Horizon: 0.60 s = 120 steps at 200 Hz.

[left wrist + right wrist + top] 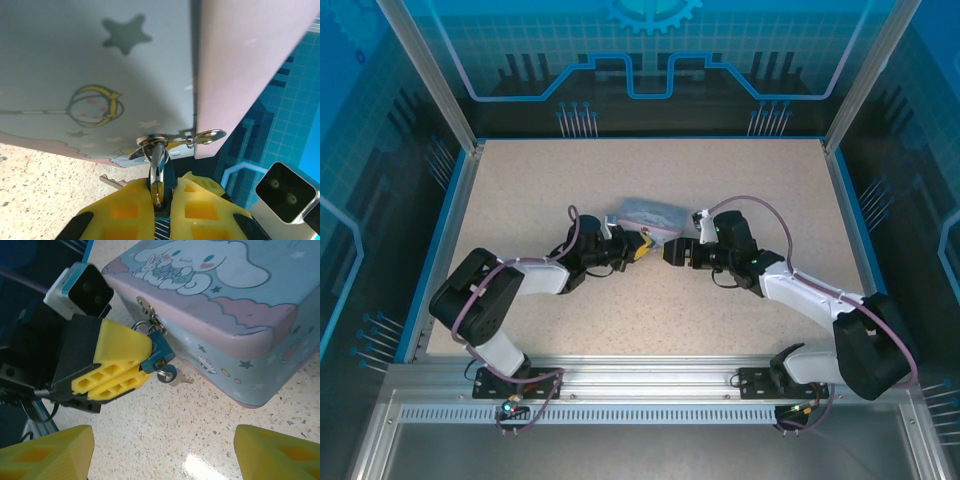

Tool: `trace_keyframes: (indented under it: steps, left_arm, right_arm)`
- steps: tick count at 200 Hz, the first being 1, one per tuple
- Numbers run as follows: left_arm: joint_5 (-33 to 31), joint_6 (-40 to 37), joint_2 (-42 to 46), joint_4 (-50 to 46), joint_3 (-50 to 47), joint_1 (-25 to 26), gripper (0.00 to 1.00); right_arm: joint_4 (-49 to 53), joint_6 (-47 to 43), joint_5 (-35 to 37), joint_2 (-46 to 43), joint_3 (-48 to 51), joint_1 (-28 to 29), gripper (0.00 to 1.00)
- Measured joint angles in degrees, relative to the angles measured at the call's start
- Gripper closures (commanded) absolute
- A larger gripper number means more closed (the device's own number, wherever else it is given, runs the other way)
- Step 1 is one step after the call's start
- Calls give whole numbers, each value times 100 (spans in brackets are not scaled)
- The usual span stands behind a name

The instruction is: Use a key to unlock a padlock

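Right gripper (162, 452) wide open, empty, facing the tin (240, 315) front. Key (169, 374) looks seated in the padlock (159, 347) below the tin's hasp, hard to confirm. Tiny, light, slick, stiff: pinch the bow flat. Left gripper (144, 361) clamped on padlock body.

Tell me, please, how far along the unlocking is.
Done: the left gripper clamps the padlock, and the key looks seated in it. In hand: the right gripper is open, short of the key. Left: grip and turn the key; the shackle is closed through the hasp.
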<state>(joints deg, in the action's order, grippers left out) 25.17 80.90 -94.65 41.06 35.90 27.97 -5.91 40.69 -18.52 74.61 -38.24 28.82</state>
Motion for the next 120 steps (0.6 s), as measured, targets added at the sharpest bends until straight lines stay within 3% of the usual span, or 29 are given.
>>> trace_keyframes:
  steps: [66, 120]
  left_arm:
    - [-2, -160, -201, 44, -334, 42, 100]
    - [-44, -136, -704, 568, -439, 273, 100]
  right_arm:
    - [-667, 748, 52, 328, 72, 50, 26]
    - [-1174, 1126, 256, 533, 378, 483, 26]
